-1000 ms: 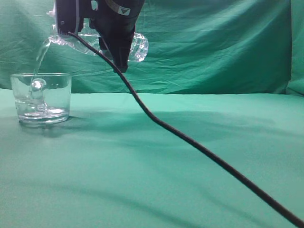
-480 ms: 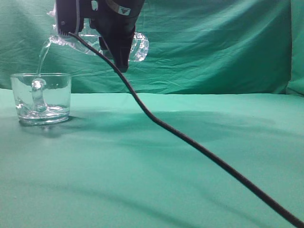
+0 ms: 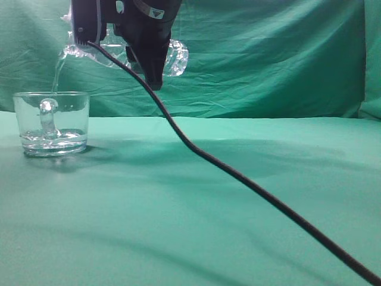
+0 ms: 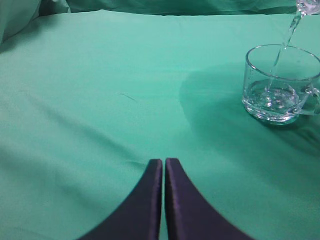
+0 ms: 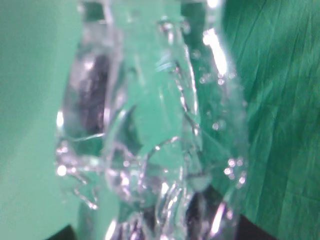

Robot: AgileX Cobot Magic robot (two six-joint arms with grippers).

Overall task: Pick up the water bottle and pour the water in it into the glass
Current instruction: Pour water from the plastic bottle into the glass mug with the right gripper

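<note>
My right gripper (image 3: 146,53) is shut on the clear water bottle (image 3: 175,58), held tipped on its side above and right of the glass (image 3: 52,122). A thin stream of water (image 3: 59,72) falls from the bottle's mouth into the glass, which holds a shallow layer of water. In the right wrist view the bottle (image 5: 150,130) fills the frame, crumpled and beaded with drops; the jaws are hidden behind it. In the left wrist view the glass (image 4: 280,85) stands at the far right with the stream (image 4: 285,40) entering it. My left gripper (image 4: 164,165) is shut and empty, low over the cloth.
A green cloth (image 3: 190,202) covers the table and hangs as a backdrop. A black cable (image 3: 238,176) runs from the right arm down across the table to the lower right corner.
The stream has thinned, and the bottle's base has risen slightly. The splashing in the glass has settled into a calmer layer. The arms have barely moved.
</note>
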